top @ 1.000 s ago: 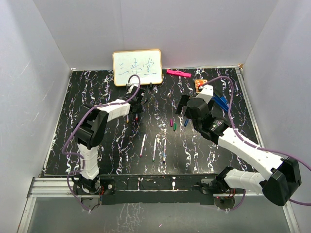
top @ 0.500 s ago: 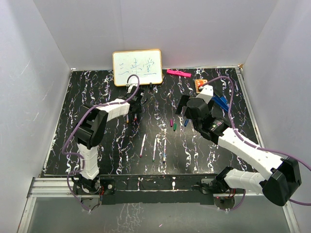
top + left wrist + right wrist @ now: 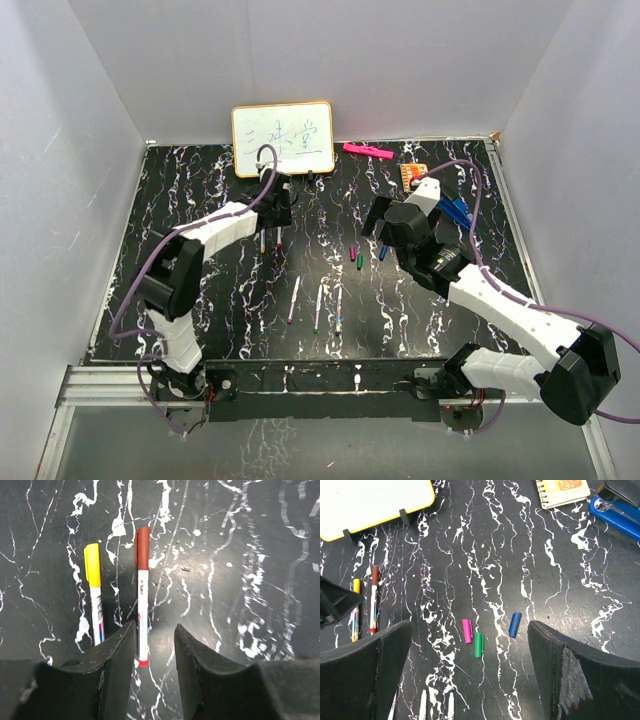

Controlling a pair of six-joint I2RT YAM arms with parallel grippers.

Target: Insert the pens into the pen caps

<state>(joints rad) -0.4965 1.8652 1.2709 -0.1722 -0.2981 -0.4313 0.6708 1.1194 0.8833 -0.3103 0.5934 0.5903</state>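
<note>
Its jaws spread loosely above the red-brown-capped pen [image 3: 143,605] lying on the surface [image 3: 240,555], the left gripper [image 3: 155,628] should rise straight up, sparing the yellow-capped pen [image 3: 94,595] just left.

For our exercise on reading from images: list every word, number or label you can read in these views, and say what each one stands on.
Nothing can be quoted with certainty.
Whiteboard: handwritten characters, too small to read.
Red-brown-capped pen: small print on the barrel, blurred.
Yellow-capped pen: coloured print on the barrel, blurred.
Notepad: a picture on the cover, no legible words.
</note>
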